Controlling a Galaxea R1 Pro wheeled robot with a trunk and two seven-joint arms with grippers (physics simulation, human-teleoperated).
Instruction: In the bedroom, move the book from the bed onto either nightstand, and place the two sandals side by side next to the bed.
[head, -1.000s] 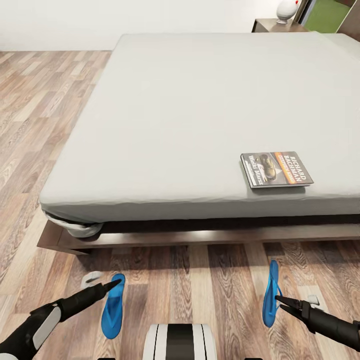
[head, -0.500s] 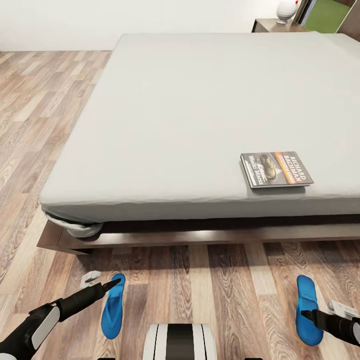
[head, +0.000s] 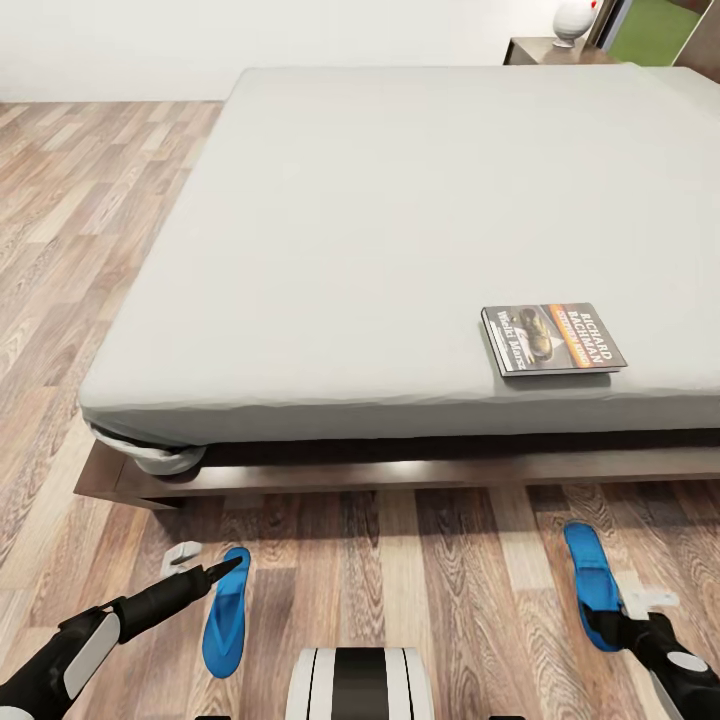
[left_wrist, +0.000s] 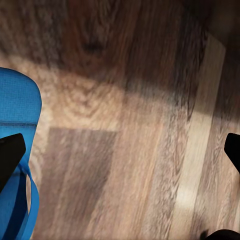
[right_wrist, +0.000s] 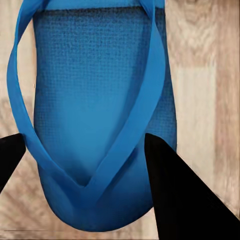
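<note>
Our right gripper (head: 608, 626) closes around the toe strap of one bright blue sandal (head: 592, 580), its fingers (right_wrist: 177, 192) straddling the V of the strap. That flip-flop lies on the plank floor (head: 450, 580) beside the bed (head: 400, 230). Our left gripper (head: 228, 568) spreads wide just beside the other sandal (head: 226, 612), which rests flat well apart from its mate. The grey, orange-banded book (head: 552, 339) lies on the mattress near its edge.

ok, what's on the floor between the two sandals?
Head view: between the left sandal and the right sandal there is only bare plank floor, plus the top of the robot's own white base at the frame's lower edge.
</note>
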